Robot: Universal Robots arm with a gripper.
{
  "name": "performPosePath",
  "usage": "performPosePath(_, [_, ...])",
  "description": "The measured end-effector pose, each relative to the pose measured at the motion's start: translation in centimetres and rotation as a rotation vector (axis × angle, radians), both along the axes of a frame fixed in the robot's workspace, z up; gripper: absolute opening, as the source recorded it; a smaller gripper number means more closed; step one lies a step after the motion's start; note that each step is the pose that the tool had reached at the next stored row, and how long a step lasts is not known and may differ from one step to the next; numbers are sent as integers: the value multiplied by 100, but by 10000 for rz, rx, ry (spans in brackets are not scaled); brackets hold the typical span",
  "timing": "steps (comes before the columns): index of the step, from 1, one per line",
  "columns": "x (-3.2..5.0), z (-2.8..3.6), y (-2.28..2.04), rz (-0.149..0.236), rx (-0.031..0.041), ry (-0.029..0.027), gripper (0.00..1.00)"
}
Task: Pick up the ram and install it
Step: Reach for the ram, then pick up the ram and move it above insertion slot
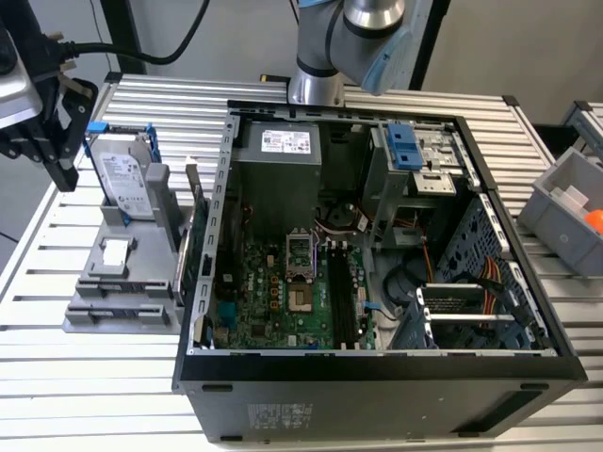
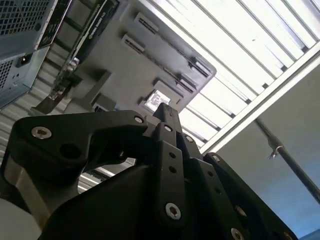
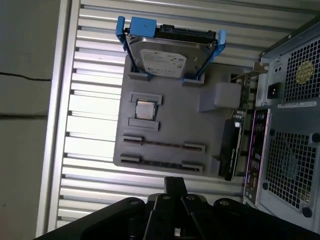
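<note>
Silver arm (image 1: 372, 14), pale-blue joint cap (image 1: 391, 52); black linkage bars (image 2: 167, 165), silver screws (image 2: 173, 211).

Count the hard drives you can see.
1 hard drive: it stands on edge in a blue bracket on the gray holder, at the exterior view's left of the computer case. The case's blue-fronted bay may hide another.

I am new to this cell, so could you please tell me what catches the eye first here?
An open PC case lies on the slatted table, its motherboard bare. At the exterior view's left a grey tray holds a hard drive on edge. In the first wrist view the ram lies in that tray, with the gripper nearby.
</note>
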State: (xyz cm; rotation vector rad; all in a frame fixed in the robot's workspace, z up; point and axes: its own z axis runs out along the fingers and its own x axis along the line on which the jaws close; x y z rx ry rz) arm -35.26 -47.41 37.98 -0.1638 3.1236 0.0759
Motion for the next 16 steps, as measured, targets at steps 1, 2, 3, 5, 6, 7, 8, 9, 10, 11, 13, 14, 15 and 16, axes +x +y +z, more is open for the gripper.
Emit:
performPosePath(1, [0,0,0,82,0,0,0])
performPosePath(2, [0,0,0,145,0,0,0])
performPosePath(3, [0,0,0,198,0,-1,0])
performPosePath(5, [0,0,0,271,0,-1,0])
performPosePath(6, [0,-1,0,299,0,-1,0])
performPosePath(7, [0,0,0,324,1,-1,0])
performPosePath(8, [0,0,0,346,0,-1,0])
performPosePath(9, [0,0,0,365,0,-1,0])
performPosePath(10, [0,0,0,384,0,-1,0])
performPosePath(11, [0,0,0,403,0,-1,0])
performPosePath(13, [0,0,0,412,-1,0,0])
performPosePath(14, [0,0,0,412,-1,0,0])
performPosePath(15, [0,0,0,413,-1,0,0])
performPosePath(16, [0,0,0,413,-1,1,0])
